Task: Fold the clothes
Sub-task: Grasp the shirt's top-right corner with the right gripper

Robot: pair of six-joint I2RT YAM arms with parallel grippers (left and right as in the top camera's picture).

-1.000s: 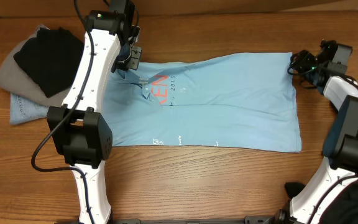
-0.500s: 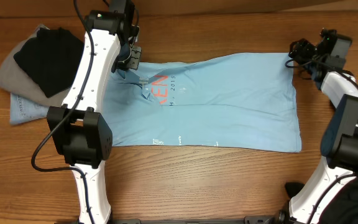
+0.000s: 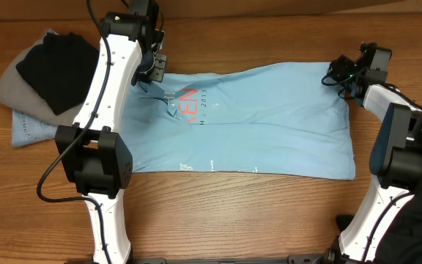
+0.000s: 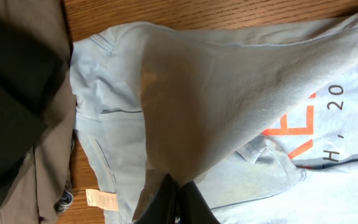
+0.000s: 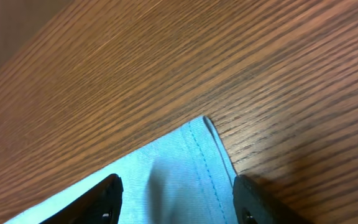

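Overhead view, nearest us: the light blue short-sleeved cotton T-shirt lies spread across the brown wooden table, its near edge flat. The near side is already folded in over the lettering, so we judge the task partly done, with more folds left to do. At the far edge, the left gripper is clamped on a raised pinch of cloth beside the lettering. The right gripper sits at the far right corner. Only the right wrist view shows its 2 fingers wide apart, straddling the hemmed corner. Only the left wrist view shows the cloth tenting up. Far left lies a pile of grey, black and denim garments.
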